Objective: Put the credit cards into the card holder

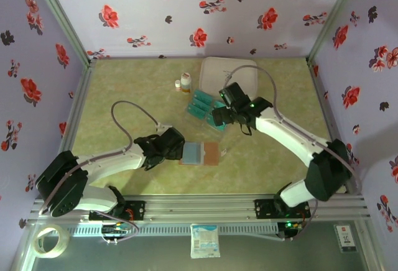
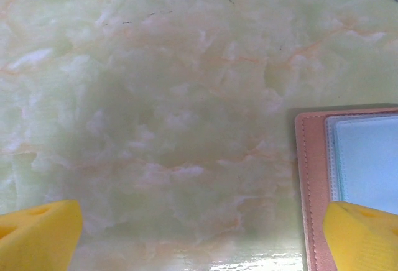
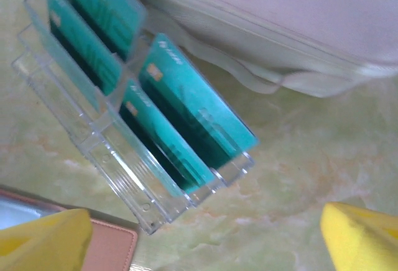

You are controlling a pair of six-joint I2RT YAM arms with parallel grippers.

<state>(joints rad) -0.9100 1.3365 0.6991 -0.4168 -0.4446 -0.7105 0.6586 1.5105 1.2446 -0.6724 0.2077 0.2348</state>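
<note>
The card holder [image 1: 211, 153] lies open and flat near the middle of the table, brown cover to the right, pale blue-grey inside [image 2: 367, 159] to the left. My left gripper [image 1: 178, 148] is open at its left edge; one yellow fingertip [image 2: 364, 237] overlaps the brown border [image 2: 313, 178], and bare table lies between the fingers. Several teal credit cards [image 1: 200, 104] stand in slots of a clear plastic tray [image 3: 124, 171]. My right gripper [image 1: 219, 114] hovers open just beside the tray, its yellow fingertips [image 3: 43, 243] apart and holding nothing. The nearest card [image 3: 199, 109] is lower than they are.
A large white zipped case [image 1: 227, 72] lies behind the tray, close to the right arm. Two small bottles [image 1: 184, 81] stand left of it. A tape roll [image 1: 50, 240] and a small packet [image 1: 205, 240] sit below the table's front rail. Floral walls enclose three sides.
</note>
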